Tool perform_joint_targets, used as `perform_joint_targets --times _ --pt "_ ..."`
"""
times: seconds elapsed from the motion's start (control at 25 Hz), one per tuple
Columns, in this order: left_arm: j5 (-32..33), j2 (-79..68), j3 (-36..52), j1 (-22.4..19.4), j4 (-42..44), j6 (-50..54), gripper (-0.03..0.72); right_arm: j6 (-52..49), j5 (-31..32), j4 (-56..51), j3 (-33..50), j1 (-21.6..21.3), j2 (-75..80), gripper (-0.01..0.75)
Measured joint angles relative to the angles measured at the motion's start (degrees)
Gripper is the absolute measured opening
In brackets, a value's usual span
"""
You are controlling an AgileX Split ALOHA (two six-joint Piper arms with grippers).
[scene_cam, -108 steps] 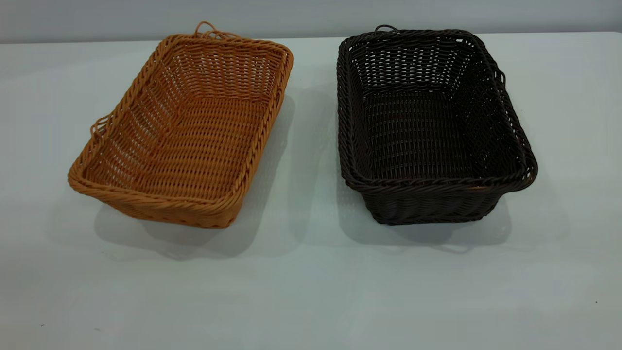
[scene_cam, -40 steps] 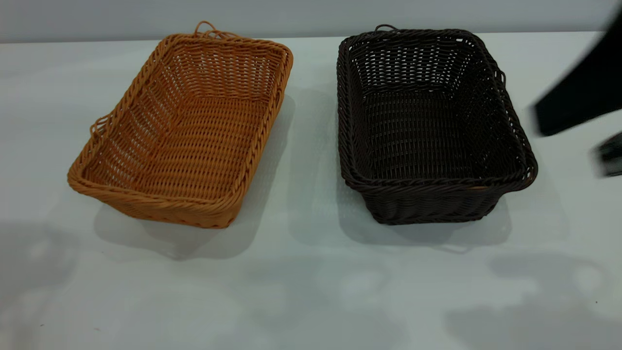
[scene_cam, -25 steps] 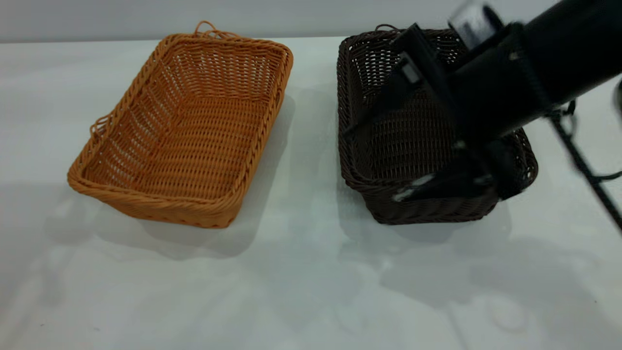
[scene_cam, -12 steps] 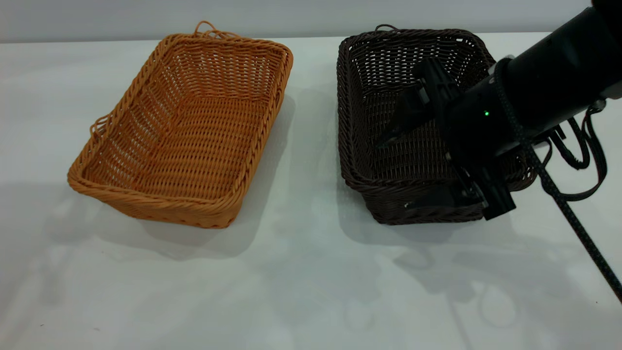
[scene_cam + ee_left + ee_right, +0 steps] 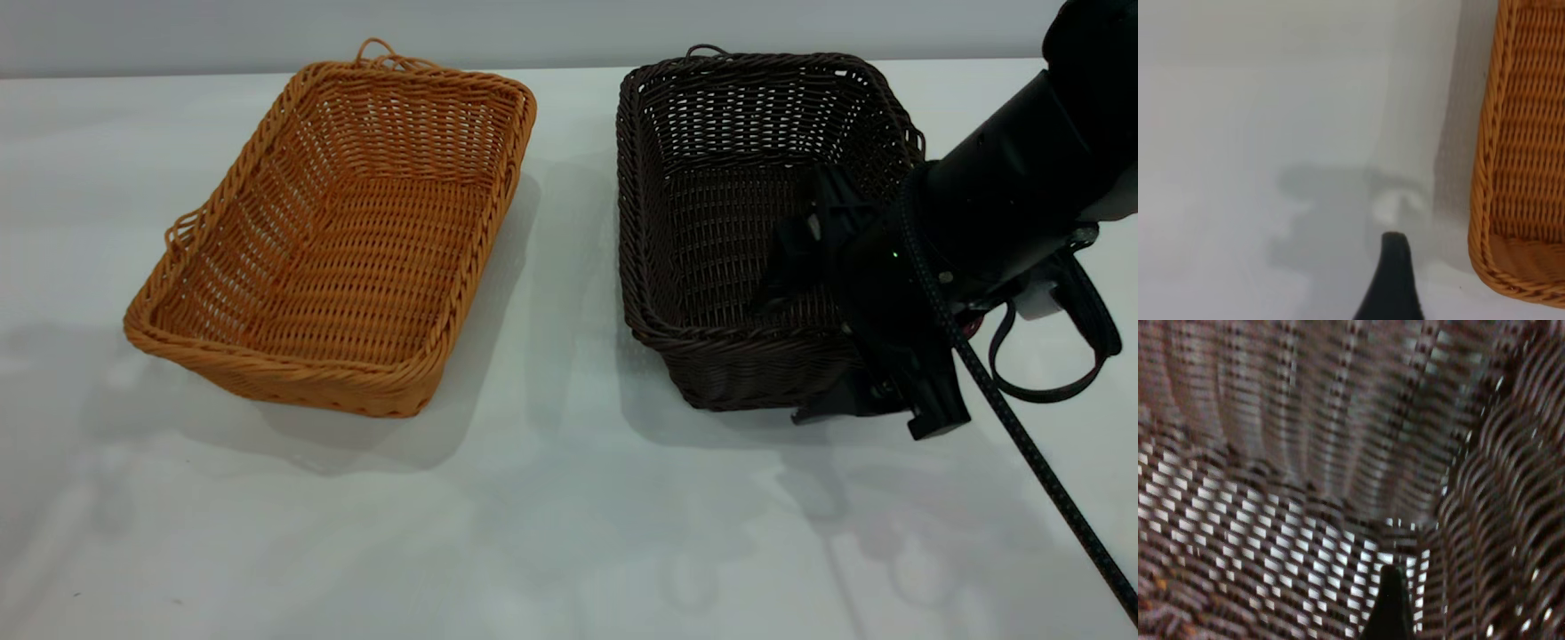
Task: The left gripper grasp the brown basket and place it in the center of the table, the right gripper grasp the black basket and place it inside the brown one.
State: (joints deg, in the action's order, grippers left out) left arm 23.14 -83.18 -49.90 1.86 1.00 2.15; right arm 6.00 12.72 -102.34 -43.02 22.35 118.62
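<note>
The black basket's (image 5: 765,222) near corner wall is being straddled by the spread right gripper (image 5: 813,342), seemingly ready for pinching.

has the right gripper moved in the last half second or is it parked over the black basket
Yes. The right gripper has dropped toward the camera and slid to the view's right, now straddling the near right corner of the black basket, which has stayed put.

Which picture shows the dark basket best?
The exterior view: the whole dark brown-black rectangular woven wicker basket shows there, with the right tool straddling its near right corner. The right wrist view shows only close-up weave. The left wrist view misses it.
</note>
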Motion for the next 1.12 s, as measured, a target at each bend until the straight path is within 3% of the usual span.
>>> perform_joint_targets --times 0.2,0.44,0.8,1.12 --pt "0.63 -5.2 -3.48 0.0 -0.27 -0.42 0.58 -4.32 -4.3 -0.36 0.0 0.0 0.44 0.563" --pt "1.55 -14.26 -10.41 0.0 -1.39 -0.67 0.58 -7.43 -5.13 -0.41 -0.89 0.0 2.61 0.554" --pt "1.74 -33.23 -21.71 0.18 -15.35 -12.92 0.58 -7.59 -5.12 -0.51 -3.36 0.0 3.32 0.487" --pt "-0.95 -45.4 -27.24 3.83 -23.78 -23.32 0.579 -7.42 -6.31 -0.51 -3.41 0.0 3.32 0.47"
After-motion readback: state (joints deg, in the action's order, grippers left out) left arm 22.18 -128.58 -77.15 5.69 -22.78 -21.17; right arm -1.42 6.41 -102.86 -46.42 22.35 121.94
